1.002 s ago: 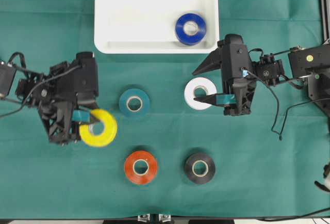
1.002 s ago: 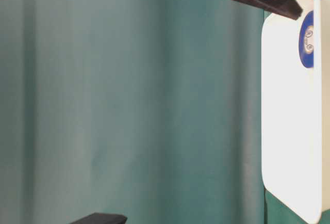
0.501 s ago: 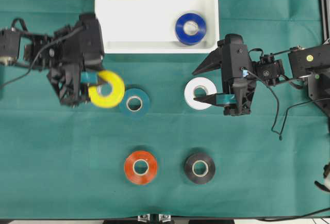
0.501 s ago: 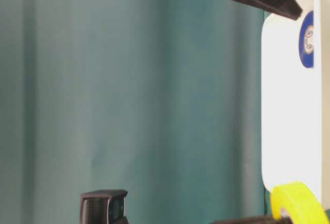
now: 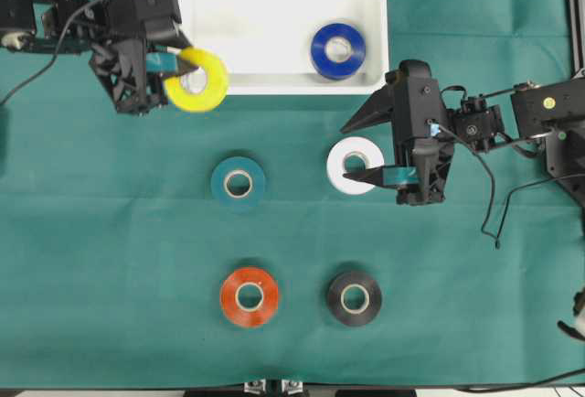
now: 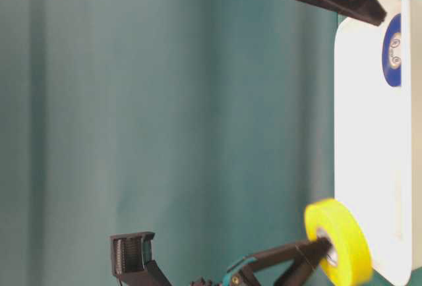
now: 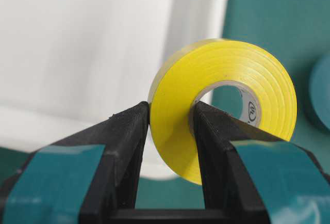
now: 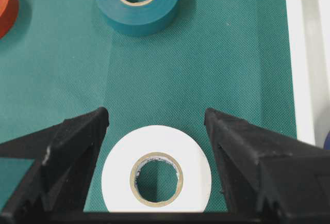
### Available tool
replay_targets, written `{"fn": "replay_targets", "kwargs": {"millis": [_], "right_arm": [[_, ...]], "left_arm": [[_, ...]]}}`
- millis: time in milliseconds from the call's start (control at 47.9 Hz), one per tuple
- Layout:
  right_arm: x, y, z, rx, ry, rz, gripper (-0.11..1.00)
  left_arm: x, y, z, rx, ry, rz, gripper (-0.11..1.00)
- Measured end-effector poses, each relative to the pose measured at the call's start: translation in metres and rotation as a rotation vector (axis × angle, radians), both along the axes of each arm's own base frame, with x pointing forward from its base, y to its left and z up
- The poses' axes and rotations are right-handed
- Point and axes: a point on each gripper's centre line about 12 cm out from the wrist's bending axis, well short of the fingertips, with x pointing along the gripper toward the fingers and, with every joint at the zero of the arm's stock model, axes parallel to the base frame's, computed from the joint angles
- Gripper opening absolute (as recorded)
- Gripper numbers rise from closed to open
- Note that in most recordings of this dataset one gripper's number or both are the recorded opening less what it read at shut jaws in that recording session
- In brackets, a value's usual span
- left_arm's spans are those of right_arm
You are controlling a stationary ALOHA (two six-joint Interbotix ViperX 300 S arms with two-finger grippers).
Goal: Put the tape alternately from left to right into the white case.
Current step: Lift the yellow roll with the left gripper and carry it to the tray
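Only illegible core print; left gripper (image 7: 170, 131) clamped on yellow tape (image 7: 227, 100), right gripper (image 8: 154, 126) jaws apart.

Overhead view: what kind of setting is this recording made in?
Most likely a lab tabletop rig for robot manipulation: a green cloth covers the surface, tape rolls lie in neat rows beside a white case, and two black arms work over them, the left tool gripping a yellow roll.

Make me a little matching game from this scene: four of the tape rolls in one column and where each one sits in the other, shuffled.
Rolls:
1. yellow roll
2. blue roll
3. white roll
4. black roll

Places:
A. lying inside the white tray
B. on the cloth between the open right gripper fingers
C. pinched in the left gripper
D. on the cloth beside the red roll

Pairs: 1-C, 2-A, 3-B, 4-D
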Motion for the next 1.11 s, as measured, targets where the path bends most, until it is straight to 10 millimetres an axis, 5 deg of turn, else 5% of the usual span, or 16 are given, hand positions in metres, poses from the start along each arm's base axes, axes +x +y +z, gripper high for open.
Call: {"fn": "replay_targets", "kwargs": {"millis": [355,647,1107], "right_arm": [[0.000,0.001,0.000,0.000,-0.001,0.002,0.81],[0.001,0.001,0.000,0.000,-0.001,0.002,0.81],[0.001,0.000,0.001,0.000,-0.003,0.000,0.81]], "left_arm": [[-0.004,0.022,-0.003,0.057,-0.059,0.034,-0.02],[0.013,0.028,-0.036,0.041,0.027,0.024,-0.02],[0.023,0.047,-0.056,0.025,0.079,0.063,-0.02]]}}
